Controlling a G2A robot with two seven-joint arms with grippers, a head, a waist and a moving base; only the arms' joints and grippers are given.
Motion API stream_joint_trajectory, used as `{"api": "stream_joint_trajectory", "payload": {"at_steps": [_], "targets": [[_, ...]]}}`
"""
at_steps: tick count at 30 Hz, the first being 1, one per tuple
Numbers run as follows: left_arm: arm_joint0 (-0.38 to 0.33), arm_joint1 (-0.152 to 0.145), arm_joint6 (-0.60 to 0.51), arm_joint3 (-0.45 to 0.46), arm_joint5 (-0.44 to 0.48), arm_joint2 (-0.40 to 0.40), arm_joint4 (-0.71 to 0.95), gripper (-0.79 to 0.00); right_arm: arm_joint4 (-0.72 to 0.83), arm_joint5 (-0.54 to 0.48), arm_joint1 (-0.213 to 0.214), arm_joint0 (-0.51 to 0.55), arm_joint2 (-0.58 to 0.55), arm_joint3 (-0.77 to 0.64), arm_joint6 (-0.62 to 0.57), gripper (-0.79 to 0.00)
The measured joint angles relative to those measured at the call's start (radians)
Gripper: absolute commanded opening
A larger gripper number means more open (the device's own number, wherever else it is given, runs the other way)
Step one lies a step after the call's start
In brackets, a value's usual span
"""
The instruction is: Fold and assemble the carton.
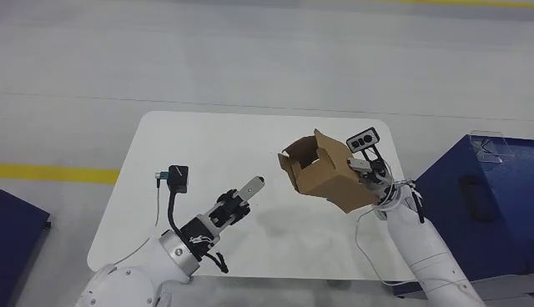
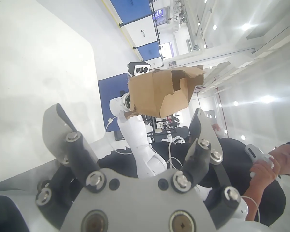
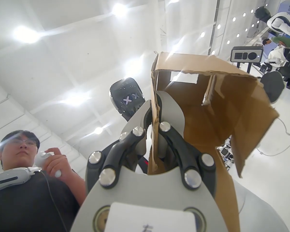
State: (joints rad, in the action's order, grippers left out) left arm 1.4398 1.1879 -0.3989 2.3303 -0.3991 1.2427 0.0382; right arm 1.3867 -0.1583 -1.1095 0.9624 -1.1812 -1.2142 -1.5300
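Floor, far left: a yellow floor line runs in toward the table's left edge, and a dark blue block sits at the near-left corner of the top view.
Table: here's the white table, rounded at the corners, with both arms reaching in over its near edge.
Left arm: in from the near-left, stretched across the near part of the table and pointing toward the carton.
Left gripper: hovering over the middle of the table, well apart from the carton.
Left fingers: spread wide and holding nothing; in the left wrist view the carton shows between them, farther off.
Carton: brown cardboard, up in the air over the right part of the table, tilted and off the surface.
Carton shape: partly formed into a box, its open mouth turned up and toward the left, with loose flaps sticking out around the opening, one with a ragged edge.
Right gripper: right at the carton's near, right-hand side.
Right fingers: pinched narrow on one cardboard wall, one finger inside the carton and one outside, with the panel's edge running down between them.
Right arm: up from the near-right corner of the table, carrying the carton.
Far right: a dark blue cabinet stands just beside the table's right edge.
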Motion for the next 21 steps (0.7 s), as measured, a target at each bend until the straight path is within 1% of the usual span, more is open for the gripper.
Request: {"api": "stream_joint_trajectory", "payload": {"at_steps": [12, 15, 18, 21], "targets": [[0.0, 0.0, 0.0, 0.0, 0.0, 0.0, 0.0, 0.0, 0.0, 0.0, 0.0, 0.0, 0.0, 0.0, 0.0, -0.785], [0.002, 0.0, 0.003, -0.005, 0.0, 0.002, 0.001, 0.0, 0.005, 0.026, -0.002, 0.017, 0.003, -0.019, 0.031, -0.785], [0.008, -0.001, 0.01, -0.035, -0.027, 0.023, 0.009, 0.0, 0.0, 0.044, -0.005, 0.05, 0.005, -0.048, 0.055, -0.785], [0.001, -0.005, -0.027, -0.048, -0.066, 0.038, -0.005, 0.0, -0.023, 0.026, -0.008, 0.075, 0.005, -0.064, 0.056, -0.785]]}}
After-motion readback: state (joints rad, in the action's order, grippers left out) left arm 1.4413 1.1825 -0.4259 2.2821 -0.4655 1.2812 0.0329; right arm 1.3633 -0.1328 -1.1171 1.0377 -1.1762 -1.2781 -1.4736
